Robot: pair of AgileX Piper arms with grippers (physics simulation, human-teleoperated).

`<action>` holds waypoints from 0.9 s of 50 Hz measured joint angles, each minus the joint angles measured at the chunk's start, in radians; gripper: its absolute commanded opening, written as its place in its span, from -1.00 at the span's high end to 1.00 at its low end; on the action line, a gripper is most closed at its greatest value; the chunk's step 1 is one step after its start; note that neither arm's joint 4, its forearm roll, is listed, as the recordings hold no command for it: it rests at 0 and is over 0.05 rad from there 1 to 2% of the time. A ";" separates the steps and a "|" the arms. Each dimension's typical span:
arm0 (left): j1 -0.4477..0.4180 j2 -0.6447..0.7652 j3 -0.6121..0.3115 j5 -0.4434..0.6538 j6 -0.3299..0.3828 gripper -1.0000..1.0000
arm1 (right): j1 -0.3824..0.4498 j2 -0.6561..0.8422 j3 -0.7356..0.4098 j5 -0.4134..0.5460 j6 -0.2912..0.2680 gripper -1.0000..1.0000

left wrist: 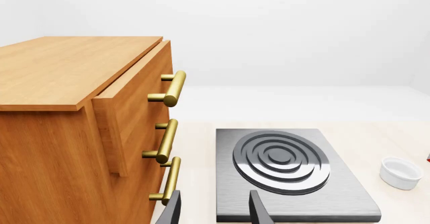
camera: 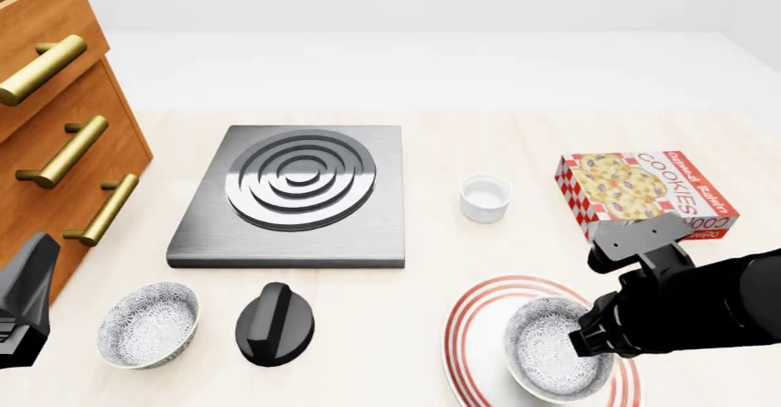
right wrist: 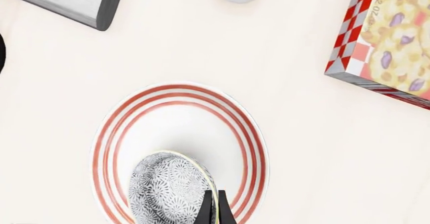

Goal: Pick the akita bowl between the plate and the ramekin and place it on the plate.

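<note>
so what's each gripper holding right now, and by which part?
Right gripper pinches the patterned bowl by its rim, over the plate. Left gripper is open, holding nothing.

Drawer cabinet [camera: 55,142] at tabletop [camera: 488,123] far left. Hotplate [camera: 299,197] just right of it. Ramekin [camera: 485,197] right of hotplate, cookie box [camera: 645,192] further right. Near edge, left to right: second bowl [camera: 149,323], knob [camera: 274,323], plate [camera: 482,334]. Akita bowl [camera: 555,359] on plate, directly before ramekin.
</note>
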 measured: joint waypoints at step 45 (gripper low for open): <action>0.000 0.000 0.000 0.000 0.000 -1.00 | -0.314 -0.487 -0.293 0.357 -0.244 -1.00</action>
